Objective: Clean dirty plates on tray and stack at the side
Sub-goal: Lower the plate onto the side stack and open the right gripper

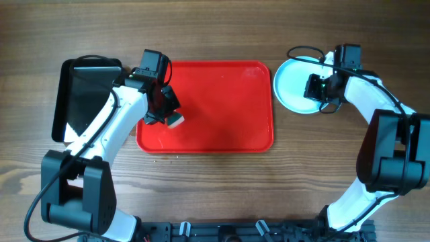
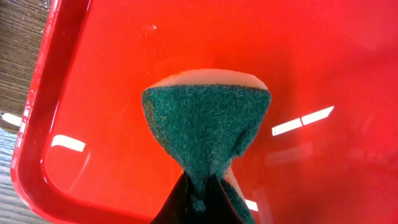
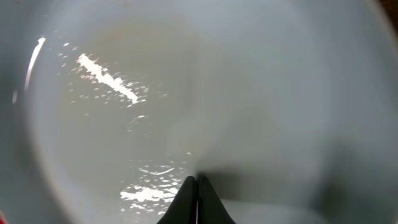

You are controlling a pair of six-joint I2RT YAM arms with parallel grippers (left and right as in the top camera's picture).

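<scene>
- From overhead, the red tray [image 1: 222,101] lies in the middle of the wooden surface [image 1: 215,191] and carries no plate. The only thing over it is the left gripper [image 1: 169,119], at its left end.
- The pale blue-white plate [image 1: 290,84] sits on the surface just off the tray's right edge, near its far right corner. Whether other plates lie under it cannot be told.
- The right gripper [image 1: 321,89] hangs over the side of the plate away from the tray.
- A black tray [image 1: 77,87] lies on the surface to the left of the red tray, partly under the left arm.
- The left wrist view shows what overhead only hints at. The left gripper is clamped on a sponge [image 2: 205,118] with a green scouring face and a white foam back. The sponge is pinched to a narrow waist between the jaws and fans out above the tray floor near the left rim.
- The right wrist view is blurred. The plate fills it, glossy, with bright wet-looking glints and a faint tan tinge near its middle, and no clear smear can be made out.
- The right gripper's jaws meet in a point with only a thin line between them, and nothing is visible in their grip.
</scene>
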